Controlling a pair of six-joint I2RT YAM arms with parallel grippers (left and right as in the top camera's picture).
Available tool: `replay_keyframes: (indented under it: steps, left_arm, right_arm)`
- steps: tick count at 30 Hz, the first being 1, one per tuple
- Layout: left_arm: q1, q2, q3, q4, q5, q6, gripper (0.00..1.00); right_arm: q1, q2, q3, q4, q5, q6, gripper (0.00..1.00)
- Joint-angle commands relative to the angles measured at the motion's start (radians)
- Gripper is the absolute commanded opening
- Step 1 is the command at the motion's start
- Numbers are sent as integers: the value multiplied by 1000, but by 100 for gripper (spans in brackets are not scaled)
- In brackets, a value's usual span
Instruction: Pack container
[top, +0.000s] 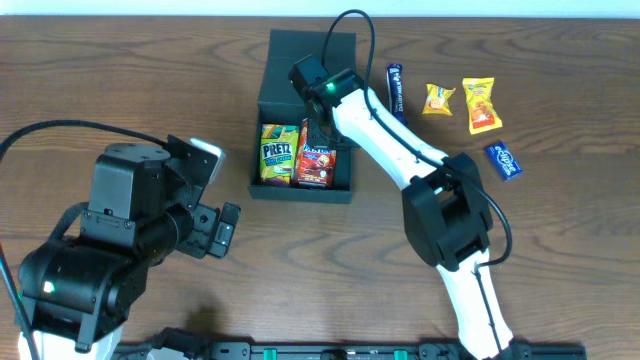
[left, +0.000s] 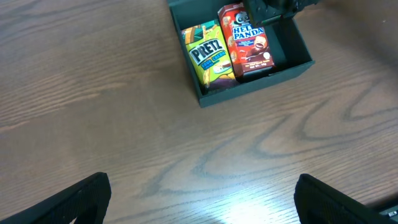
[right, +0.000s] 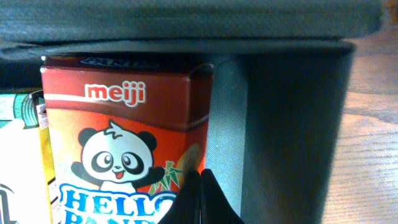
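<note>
The bench (top: 120, 80) is showing brown wood grain. At upper centre the container (top: 300, 60) is looking matte teal-black. Inside it, the Pretz box (top: 277, 153) is showing green and yellow. The Hello Panda box (top: 316, 165) is showing red with a black-and-white panda. At upper right, a yellow packet (top: 438, 98), a yellow-orange packet (top: 481, 105), a dark blue stick pack (top: 396, 88) and a blue packet (top: 504, 161) are lying.

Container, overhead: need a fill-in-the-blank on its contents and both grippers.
1. The container holds ___ snack boxes.
2. The Hello Panda box beside the Pretz box is coloured ___.
3. The right gripper, by the Hello Panda box, is ___.
4. The left gripper, over the table, is ___.
Missing words: two; red; shut; open.
</note>
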Motion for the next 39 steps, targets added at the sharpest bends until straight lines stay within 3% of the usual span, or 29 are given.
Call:
replay_keyframes:
  steps: [1, 16, 24, 30, 35, 37, 39]
  left_arm:
    - [8, -1, -2, -3, 11, 14, 95]
    - [8, -1, -2, -3, 11, 14, 95]
    - [8, -1, -2, -3, 11, 14, 95]
    - [8, -1, -2, -3, 11, 14, 95]
    - [8, -1, -2, -3, 11, 14, 95]
    - [8, -1, -2, -3, 11, 14, 95]
    - [8, -1, -2, -3, 11, 14, 95]
  right_arm:
    - [-19, 26, -5, 26, -16, -45, 2]
    - [-26, 18, 34, -1, -38, -80, 1]
    - [-33, -77, 143, -61, -39, -159, 2]
    - [-78, -162, 146, -50, -36, -219, 7]
    - [-167, -179, 146, -51, -20, -249, 20]
    - [-220, -179, 145, -50, -20, -278, 38]
    - [-265, -177, 145, -41, -20, -310, 50]
